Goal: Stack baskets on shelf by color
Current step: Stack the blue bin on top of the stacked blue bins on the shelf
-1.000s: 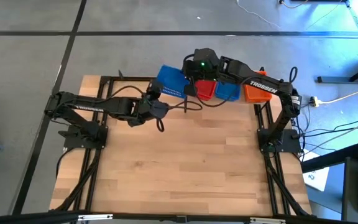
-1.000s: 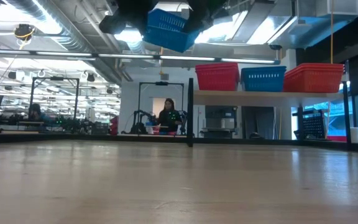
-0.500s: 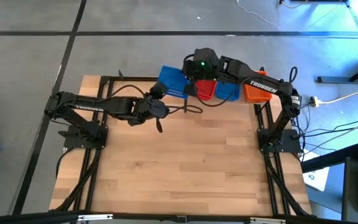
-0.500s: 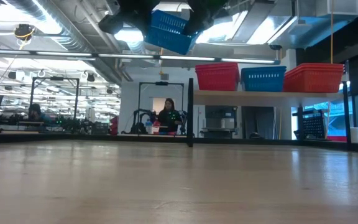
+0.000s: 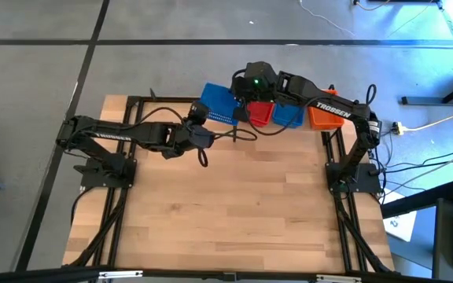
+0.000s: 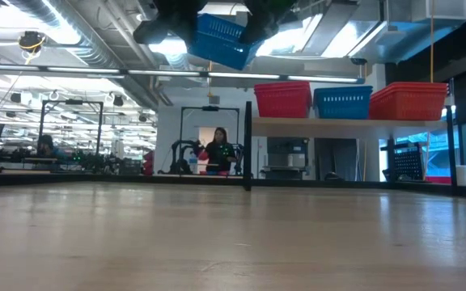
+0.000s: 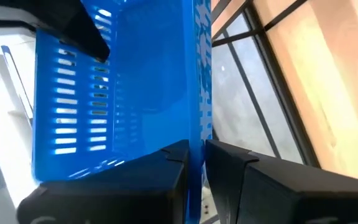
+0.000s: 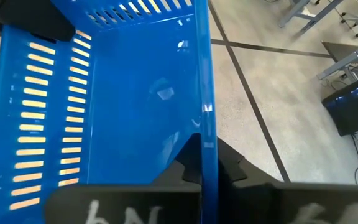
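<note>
Hanging high above the bench, the blue basket [image 6: 219,40] is pinched by both jaws, the left gripper [image 7: 196,163] and right gripper [image 8: 205,163] each clamped on a wall. If the arms pull unevenly, it could twist free (it sits tilted already) short of the shelf [image 6: 346,122].

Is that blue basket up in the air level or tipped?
Tipped. The blue basket hangs slanted above the table, one end lower, both grippers pinching its walls.

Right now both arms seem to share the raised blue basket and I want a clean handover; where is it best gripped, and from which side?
On the thin top rim of a wall, one finger inside and one outside. The blue basket hangs tilted in the air, and both the left gripper and the right gripper pinch its walls that way from opposite sides. The slotted walls look too wide to span, so a rim pinch probably suits best.
</note>
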`<act>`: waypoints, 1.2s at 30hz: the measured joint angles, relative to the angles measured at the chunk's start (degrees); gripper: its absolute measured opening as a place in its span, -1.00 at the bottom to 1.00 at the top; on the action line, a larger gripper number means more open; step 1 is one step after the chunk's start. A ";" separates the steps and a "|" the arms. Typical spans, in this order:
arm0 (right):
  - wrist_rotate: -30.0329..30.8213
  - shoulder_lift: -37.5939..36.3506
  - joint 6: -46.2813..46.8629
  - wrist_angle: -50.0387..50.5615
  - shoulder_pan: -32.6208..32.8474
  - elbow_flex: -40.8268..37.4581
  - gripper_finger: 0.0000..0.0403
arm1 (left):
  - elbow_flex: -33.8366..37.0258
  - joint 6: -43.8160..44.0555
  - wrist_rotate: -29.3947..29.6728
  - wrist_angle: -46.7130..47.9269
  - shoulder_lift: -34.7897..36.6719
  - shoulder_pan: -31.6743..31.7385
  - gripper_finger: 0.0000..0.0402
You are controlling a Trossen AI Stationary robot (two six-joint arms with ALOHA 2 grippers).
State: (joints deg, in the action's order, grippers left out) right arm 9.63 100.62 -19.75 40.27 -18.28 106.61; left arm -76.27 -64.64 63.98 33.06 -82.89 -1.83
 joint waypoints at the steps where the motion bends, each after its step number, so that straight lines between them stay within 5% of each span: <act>1: 0.00 0.00 0.00 0.02 0.02 0.00 -1.00 | 0.00 0.00 -0.56 0.00 0.00 0.02 -0.83; 36: 0.42 -0.07 -0.02 0.35 0.00 0.00 -1.00 | 0.00 -1.38 -2.62 0.27 -0.02 0.04 -0.83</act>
State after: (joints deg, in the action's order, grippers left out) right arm 10.04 100.55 -19.77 40.62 -18.28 106.61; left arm -76.27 -66.02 61.36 33.33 -82.91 -1.78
